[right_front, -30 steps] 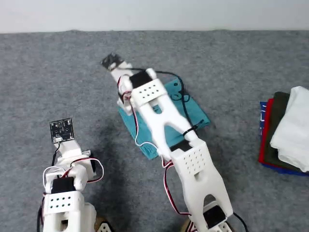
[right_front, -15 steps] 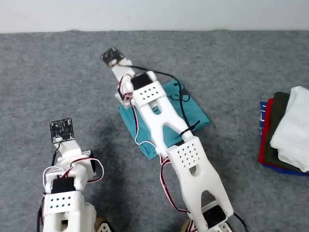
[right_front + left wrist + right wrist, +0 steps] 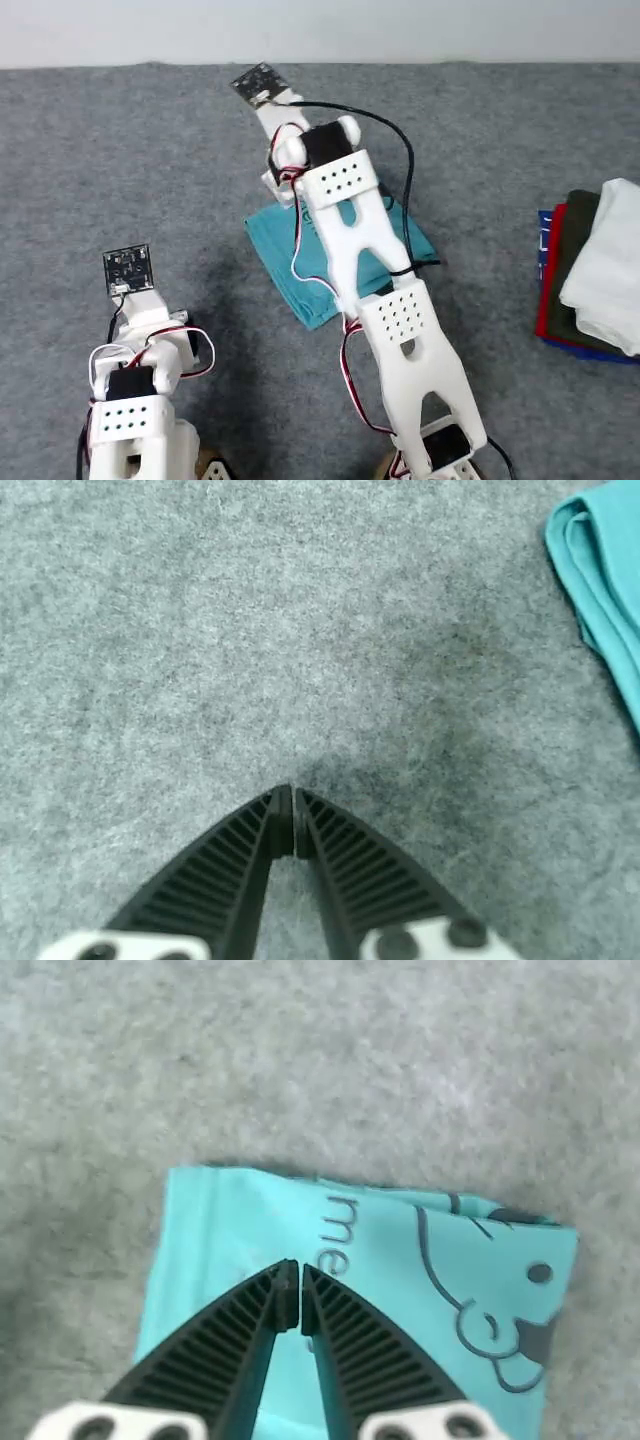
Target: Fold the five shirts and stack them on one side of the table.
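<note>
The grey worktop (image 3: 500,150) carries a stack of folded shirts (image 3: 592,268) at its right edge, white on top of dark, red and blue layers. The right arm (image 3: 375,290) stretches across the middle of the worktop and hides the centre of the teal shirt (image 3: 272,250). That shirt lies folded into a neat rectangle with a dark printed drawing on its face, well apart from the stack. The right hand (image 3: 292,1295) hangs over it, clenched, tips together above the shirt's edge. The left hand (image 3: 293,825) is clenched too, empty, over bare worktop, with the teal shirt's corner off to one side.
</note>
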### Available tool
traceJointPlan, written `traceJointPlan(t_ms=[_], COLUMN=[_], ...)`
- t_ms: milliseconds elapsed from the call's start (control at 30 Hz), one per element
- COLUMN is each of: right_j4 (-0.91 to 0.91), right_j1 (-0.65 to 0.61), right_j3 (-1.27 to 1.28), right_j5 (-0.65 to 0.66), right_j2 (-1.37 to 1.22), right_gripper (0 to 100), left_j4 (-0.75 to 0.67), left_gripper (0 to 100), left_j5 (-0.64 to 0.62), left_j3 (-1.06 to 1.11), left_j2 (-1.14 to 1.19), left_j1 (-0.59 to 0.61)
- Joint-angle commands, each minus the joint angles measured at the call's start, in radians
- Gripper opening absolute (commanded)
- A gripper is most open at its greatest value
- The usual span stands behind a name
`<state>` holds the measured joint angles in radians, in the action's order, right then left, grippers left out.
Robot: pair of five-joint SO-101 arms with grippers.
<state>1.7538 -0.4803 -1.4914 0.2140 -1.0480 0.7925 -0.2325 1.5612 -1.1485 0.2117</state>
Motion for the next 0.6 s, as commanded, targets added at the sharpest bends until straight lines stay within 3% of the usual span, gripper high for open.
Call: traceJointPlan(t_ms=[0, 133, 367, 567], right_j4=[0.045, 0.045, 0.042, 0.038], right_j1=[0.068, 0.133, 0.259, 0.297], right_j3=[0.029, 0.235, 0.594, 0.649], right_j5=[-0.069, -0.129, -0.239, -0.262], right_j2=[0.079, 0.163, 0.360, 0.338], right_gripper=[1.2, 3.5, 27.9, 29.3], left_j4=[-0.021, -0.021, -0.021, -0.021], left_gripper=[2, 2, 2, 2], left_j5=[-0.006, -0.006, -0.006, -0.006], left_j3=[-0.005, -0.005, -0.005, -0.005], left_j2=[-0.008, -0.008, -0.008, -0.008], left_j1=[0.002, 0.002, 0.002, 0.002])
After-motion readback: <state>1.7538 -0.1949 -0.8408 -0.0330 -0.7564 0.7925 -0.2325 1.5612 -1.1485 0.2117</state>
